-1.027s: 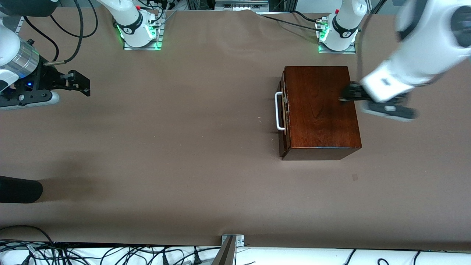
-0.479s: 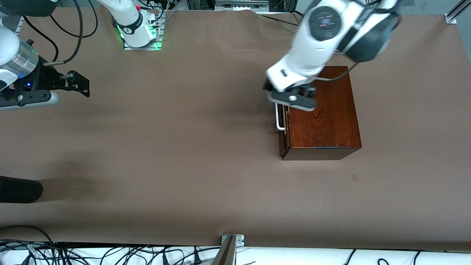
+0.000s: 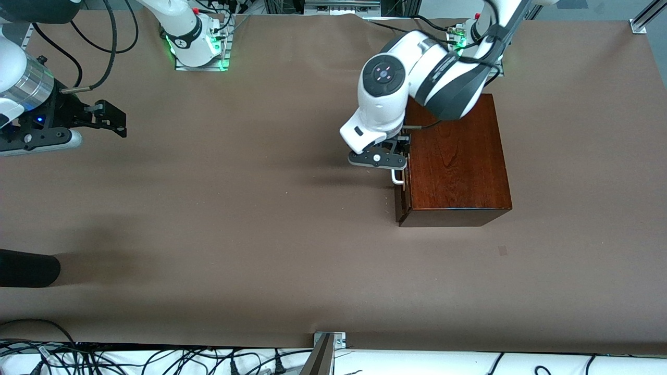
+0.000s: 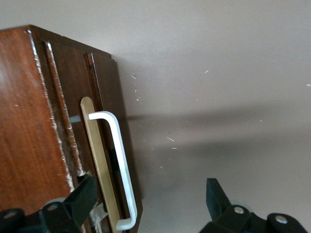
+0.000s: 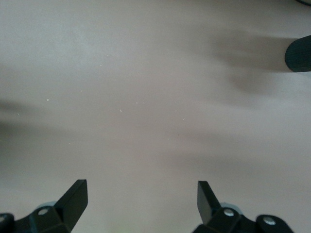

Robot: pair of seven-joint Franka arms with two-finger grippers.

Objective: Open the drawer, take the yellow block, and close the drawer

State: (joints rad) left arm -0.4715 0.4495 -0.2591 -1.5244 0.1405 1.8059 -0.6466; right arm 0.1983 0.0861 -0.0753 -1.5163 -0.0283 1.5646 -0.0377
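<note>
The drawer (image 3: pixel 400 172) sits shut in the wooden box (image 3: pixel 453 161), contents hidden. The left gripper (image 3: pixel 390 156), fingers wide, hangs over its white handle (image 4: pixel 119 165), seen fully only from the left wrist. The right gripper (image 5: pixel 141 204) waits, fingers wide, over bare table (image 3: pixel 234 208).

Left end effector (image 3: pixel 388 156) lowered, fingers spread wide. Right end effector (image 3: pixel 117 120) waits, fingers apart.

Right gripper (image 5: pixel 142 200) hangs over bare brown bench (image 5: pixel 146 97), jaws spread wide, nothing between them. Two black fingertips (image 5: pixel 75 196) show. Dark rounded object (image 5: pixel 299 53) at frame edge casts a soft shadow on the bench.
</note>
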